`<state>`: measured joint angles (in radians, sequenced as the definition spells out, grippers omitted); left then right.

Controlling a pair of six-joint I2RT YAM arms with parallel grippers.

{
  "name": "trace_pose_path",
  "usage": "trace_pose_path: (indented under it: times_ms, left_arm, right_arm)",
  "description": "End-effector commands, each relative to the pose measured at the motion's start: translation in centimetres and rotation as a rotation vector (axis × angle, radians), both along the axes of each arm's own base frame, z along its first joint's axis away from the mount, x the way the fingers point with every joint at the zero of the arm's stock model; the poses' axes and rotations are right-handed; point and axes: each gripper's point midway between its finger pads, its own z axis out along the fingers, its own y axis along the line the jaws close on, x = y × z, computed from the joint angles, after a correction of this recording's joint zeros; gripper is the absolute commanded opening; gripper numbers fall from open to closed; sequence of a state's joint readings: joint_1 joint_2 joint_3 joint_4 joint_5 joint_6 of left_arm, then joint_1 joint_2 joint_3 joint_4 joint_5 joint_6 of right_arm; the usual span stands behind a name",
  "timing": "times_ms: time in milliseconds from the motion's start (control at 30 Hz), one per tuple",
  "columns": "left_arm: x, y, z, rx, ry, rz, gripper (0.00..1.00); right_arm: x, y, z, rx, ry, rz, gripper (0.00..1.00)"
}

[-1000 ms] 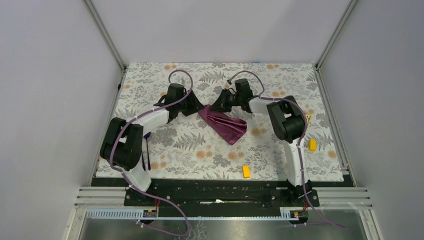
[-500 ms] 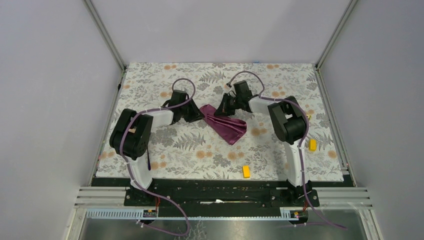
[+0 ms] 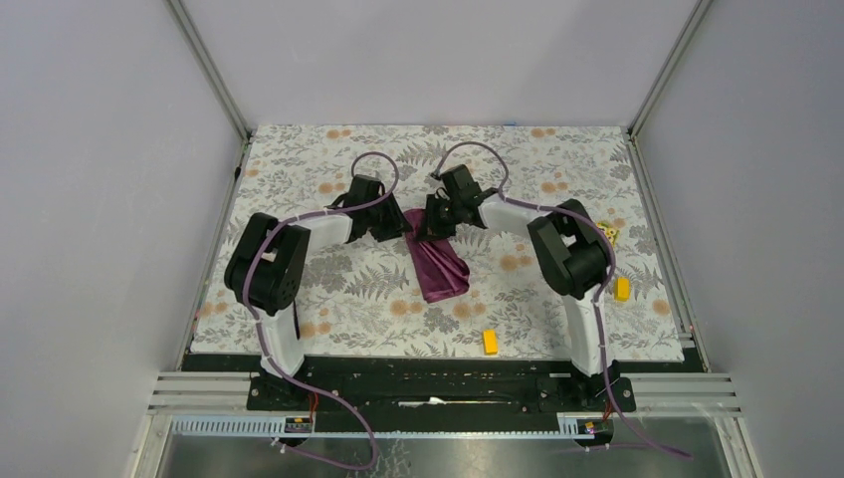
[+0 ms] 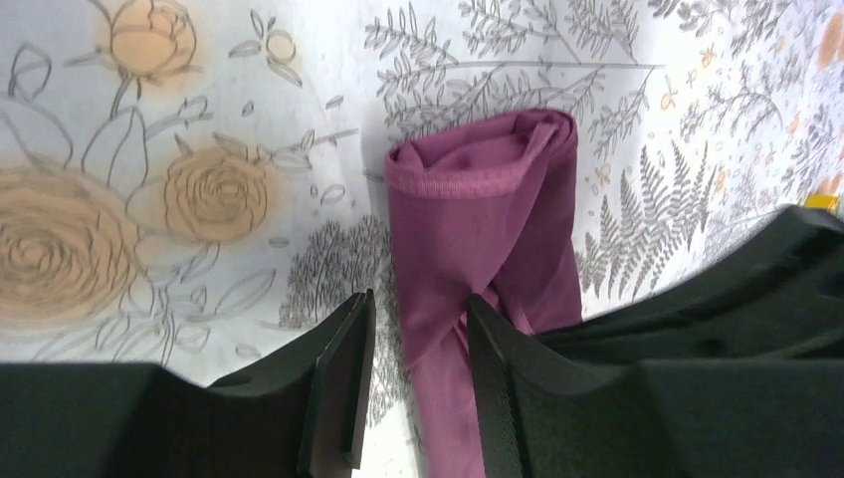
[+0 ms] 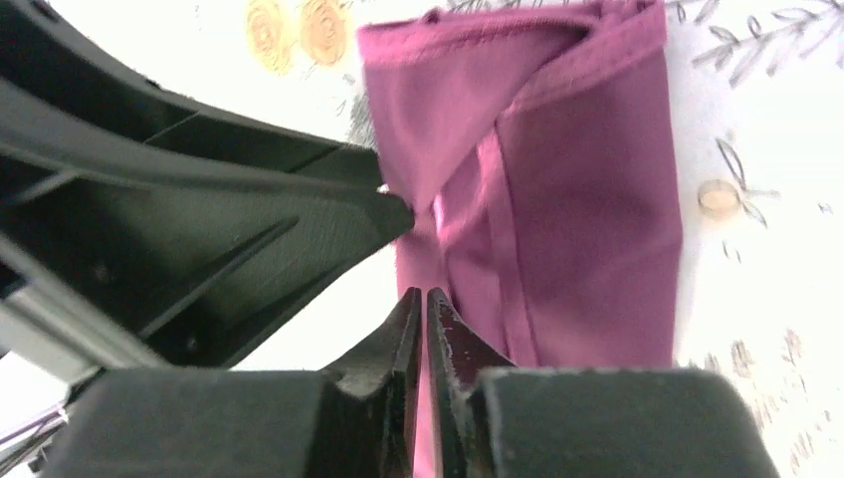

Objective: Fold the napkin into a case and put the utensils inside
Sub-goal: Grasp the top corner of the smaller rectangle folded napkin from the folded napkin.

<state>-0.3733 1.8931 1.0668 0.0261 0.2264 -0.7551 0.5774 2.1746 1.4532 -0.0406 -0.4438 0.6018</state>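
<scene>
Top cam: the napkin (image 3: 438, 267) is already a narrow plum band on the floral mat (image 3: 328, 159), mid-table. Its long axis runs from the far end, by the fingertips, toward the arm bases, leaning a bit to the right side. Both arms crowd that far end: the left gripper (image 3: 398, 224) comes in from the left and the right gripper (image 3: 431, 221) from the right, tips nearly meeting over the cloth. Two yellow blocks (image 3: 490, 342) sit well apart, nearer the front and right. Can't make out the utensils for sure here. Left wrist cam: jaws about halfway open and straddling the band's bunched end. One finger (image 4: 493, 388) touches the cloth, while the other finger (image 4: 338, 388) has bare mat showing betw it and the hem, so nothing's clamped. The band runs straight away from the jaws, with its rolled end at the far side. Right wrist cam: jaws closed to a hairline w/ a sliver of purple in the slit, so prob pinching a fold at the band's edge. The rest of the band lies ahead and off to one side of the tips, and the left arm's finger butts against the same corner. Judgement: the next move turns on that shared end. The right arm has the hold, and the left must close where it stands, since the band lies lengthwise away from both.
</scene>
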Motion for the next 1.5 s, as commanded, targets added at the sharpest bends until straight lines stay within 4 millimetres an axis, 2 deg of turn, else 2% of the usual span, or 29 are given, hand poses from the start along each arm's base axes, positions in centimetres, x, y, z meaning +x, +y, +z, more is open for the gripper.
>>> trace_pose_path:
  times_ms: [0,100,167,233,333,433,500,667,900,1067,1267,1467]
  left_arm:
    - [-0.8,0.7,3.6,0.040,-0.061,-0.034,0.46]
    - [-2.7,0.6,4.6,0.006,-0.051,-0.075,0.49]
    - [-4.4,-0.2,4.9,-0.048,-0.026,-0.131,0.52]
    - [-6.5,-1.3,4.7,-0.119,0.031,-0.196,0.52]
    - [-8.7,-2.0,4.2,-0.179,0.072,-0.217,0.54]
    - [-10.2,-1.9,3.4,-0.184,0.098,-0.198,0.54]
    - [-11.0,-2.3,2.9,-0.223,0.110,-0.188,0.52]
    - [-12.6,-3.0,1.4,-0.302,0.149,-0.165,0.48]
    - [-13.1,-2.8,0.9,-0.295,0.147,-0.149,0.50]
    - [-13.5,-2.9,0.7,-0.299,0.152,-0.148,0.50]
    - [-13.9,-3.0,0.2,-0.299,0.163,-0.149,0.48]
    - [-14.1,-3.0,-0.2,-0.300,0.173,-0.146,0.47]
  right_arm:
    - [-1.5,-2.4,7.4,-0.082,-0.131,0.072,0.17]
    - [-3.9,-4.5,8.7,-0.125,-0.163,0.123,0.32]
    - [-5.0,-6.0,9.1,-0.177,-0.186,0.165,0.45]
    - [-6.2,-7.6,8.7,-0.247,-0.196,0.227,0.54]
    - [-6.8,-9.6,7.7,-0.360,-0.259,0.289,0.63]
    - [-6.8,-10.0,7.8,-0.451,-0.354,0.341,0.70]
    - [-6.9,-9.3,7.7,-0.492,-0.398,0.377,0.72]
    - [-6.5,-8.2,5.6,-0.573,-0.425,0.422,0.73]
    - [-6.5,-6.9,4.2,-0.551,-0.415,0.467,0.84]
    - [-6.4,-6.6,3.1,-0.613,-0.434,0.488,0.85]
    - [-6.0,-6.8,2.3,-0.709,-0.471,0.476,0.80]
    - [-5.8,-6.8,2.2,-0.741,-0.487,0.462,0.67]
